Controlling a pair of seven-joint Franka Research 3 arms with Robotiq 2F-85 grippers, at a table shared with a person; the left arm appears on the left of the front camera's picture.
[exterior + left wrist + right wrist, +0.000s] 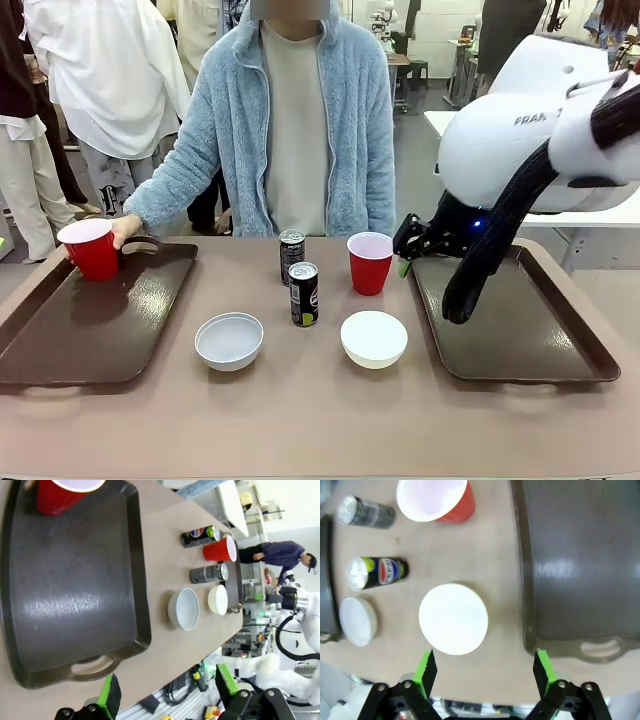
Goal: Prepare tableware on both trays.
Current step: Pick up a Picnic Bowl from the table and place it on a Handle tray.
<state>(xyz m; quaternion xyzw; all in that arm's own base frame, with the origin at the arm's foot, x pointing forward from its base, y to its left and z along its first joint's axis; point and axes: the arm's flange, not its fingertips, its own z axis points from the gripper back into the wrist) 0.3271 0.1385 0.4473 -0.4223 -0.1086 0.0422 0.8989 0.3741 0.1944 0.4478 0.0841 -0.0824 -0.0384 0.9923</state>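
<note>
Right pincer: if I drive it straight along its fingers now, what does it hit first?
Most likely the white bowl, lying ahead between the fingers of the open right pincer, slightly off centre; if it misses, bare table beside the tray rim. Depth unclear.

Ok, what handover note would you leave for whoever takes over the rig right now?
Left gripper open, empty, near the left tray's handle.
Right gripper open, empty, aimed at the right bowl by the right tray.
Done: one red cup on the left tray, the person's hand on it.
To do: other red cup, near can, far can, left bowl, right bowl, on the table between trays; right tray bare.
</note>
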